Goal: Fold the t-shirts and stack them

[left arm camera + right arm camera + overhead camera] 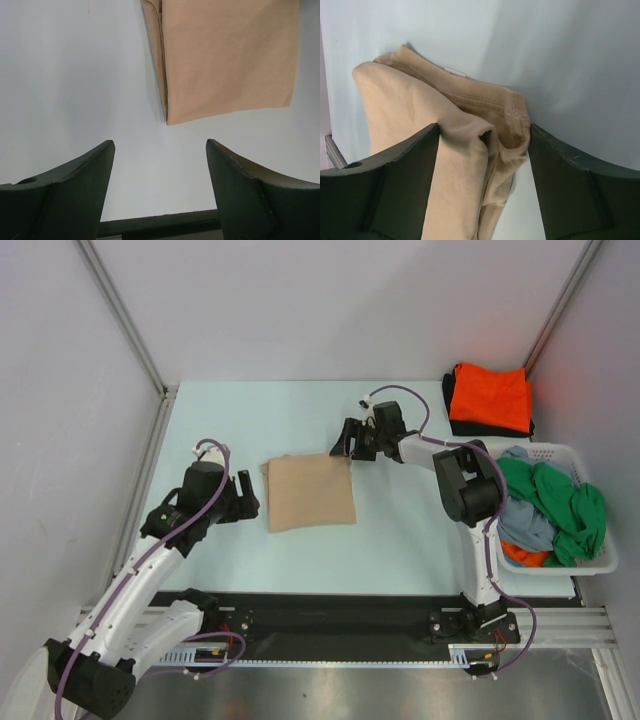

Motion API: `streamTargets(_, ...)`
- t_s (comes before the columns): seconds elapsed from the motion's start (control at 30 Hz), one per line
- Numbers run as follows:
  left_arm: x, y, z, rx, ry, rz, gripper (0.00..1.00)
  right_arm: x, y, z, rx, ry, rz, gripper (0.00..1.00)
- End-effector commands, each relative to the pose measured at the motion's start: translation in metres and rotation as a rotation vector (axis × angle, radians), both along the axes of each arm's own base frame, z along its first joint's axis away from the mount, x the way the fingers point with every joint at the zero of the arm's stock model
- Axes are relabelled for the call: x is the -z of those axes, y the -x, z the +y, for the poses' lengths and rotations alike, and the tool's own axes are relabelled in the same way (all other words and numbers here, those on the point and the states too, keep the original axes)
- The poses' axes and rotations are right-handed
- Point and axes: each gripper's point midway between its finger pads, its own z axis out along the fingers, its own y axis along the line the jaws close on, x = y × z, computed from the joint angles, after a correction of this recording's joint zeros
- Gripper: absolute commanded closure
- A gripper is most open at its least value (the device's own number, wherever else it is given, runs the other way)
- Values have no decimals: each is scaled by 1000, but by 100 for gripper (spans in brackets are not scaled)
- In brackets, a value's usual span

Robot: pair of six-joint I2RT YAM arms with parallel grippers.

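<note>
**Cloth tally: one tan shirt [310, 490] folded, two shirts stacked, three colours in one basket [548, 451]**

Two arms stand bolted at the near edge of the table [410, 540], the left arm [140, 580] and the right arm [470, 490].

The left gripper [244, 498] is the nearer of the two. It sits just beside the left edge of the tan shirt and is not touching it. Its two fingers [75, 185] are spread wide, with only bare table between them and the shirt's corner ahead of their tips.

The tan shirt is the only one lying in the middle of the table. It is flat, folded into a rough rectangle, with layered edges along its left side.

The right gripper [343, 443] is at the far right corner of that shirt. Its two fingers [395, 185] also stand wide apart. A bunched fold of tan cloth with a stitched band lies between them, not pinched. One small white tag [456, 71] shows at the cloth's far edge.

The single white basket sits to the right of the right arm. It holds green cloth [560, 505], grey-blue cloth [522, 525] and a scrap of orange [522, 555]. I cannot tell how many shirts these make.

Farthest off, in the far right corner, is one stack of two. An orange shirt [490, 398] lies folded on top of a black shirt [470, 428].
</note>
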Motion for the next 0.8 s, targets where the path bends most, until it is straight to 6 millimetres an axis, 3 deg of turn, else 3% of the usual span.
streamTargets(0.0, -3, -6, 1, 10, -1, -27, 21, 67, 46, -7, -36, 108, 193, 25)
streamTargets(0.2, -5, -7, 3, 5, 8, -33, 21, 55, 57, 1, -90, 26, 185, 34)
streamTargets(0.3, -5, -7, 3, 7, 8, -34, 21, 56, 62, 7, -131, -7, 200, 46)
streamTargets(0.4, -6, -7, 2, 9, 13, -39, 21, 51, 63, 18, -192, -81, 200, 52)
streamTargets(0.47, -7, -7, 3, 8, 13, -42, 21, 45, 70, 26, -254, -142, 215, 65)
streamTargets(0.53, -8, -7, 4, 5, 15, -49, 21, 42, 72, 30, -283, -160, 211, 89)
streamTargets(0.57, -9, -7, 4, 6, 16, -54, 21, 41, 72, 30, -283, -158, 210, 99)
streamTargets(0.73, -13, -6, 2, 16, 30, -67, 21, 27, 52, 4, -209, -29, 156, 100)
streamTargets(0.77, -13, -6, 1, 19, 34, -70, 21, 14, 52, -6, -211, 25, 129, 100)
